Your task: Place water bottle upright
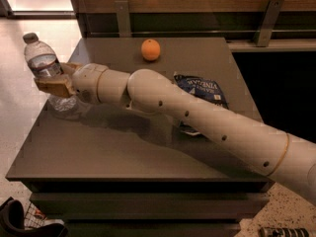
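The water bottle (43, 63) is a clear ribbed plastic bottle with a pale grey cap. It is tilted, leaning clearly left, at the left edge of the dark table (123, 147), its base on or just above the surface. My gripper (57, 78) is at the far left and is shut on the bottle's middle, with one tan finger (53, 86) in front of it. The white arm reaches in from the lower right across the table.
An orange (150, 49) sits at the back middle of the table. A blue chip bag (202, 92) lies right of centre, partly behind the arm. A wooden wall with metal brackets runs behind. The floor drops off left of the table edge.
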Robot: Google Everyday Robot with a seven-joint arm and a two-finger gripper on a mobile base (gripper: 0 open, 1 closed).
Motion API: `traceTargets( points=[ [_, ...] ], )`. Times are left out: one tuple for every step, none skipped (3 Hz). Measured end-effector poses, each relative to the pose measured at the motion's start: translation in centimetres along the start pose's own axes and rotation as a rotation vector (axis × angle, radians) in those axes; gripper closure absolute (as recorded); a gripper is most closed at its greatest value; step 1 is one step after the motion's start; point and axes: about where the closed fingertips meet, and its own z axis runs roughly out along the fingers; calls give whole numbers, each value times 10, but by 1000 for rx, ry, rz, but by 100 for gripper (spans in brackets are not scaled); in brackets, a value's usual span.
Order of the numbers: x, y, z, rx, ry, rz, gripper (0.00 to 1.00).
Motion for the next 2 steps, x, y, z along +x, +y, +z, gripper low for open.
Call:
traceTargets(
  points=[
    [0,1,-18,46,2,-6,100],
    [4,1,-28,68,11,0,100]
  ],
)
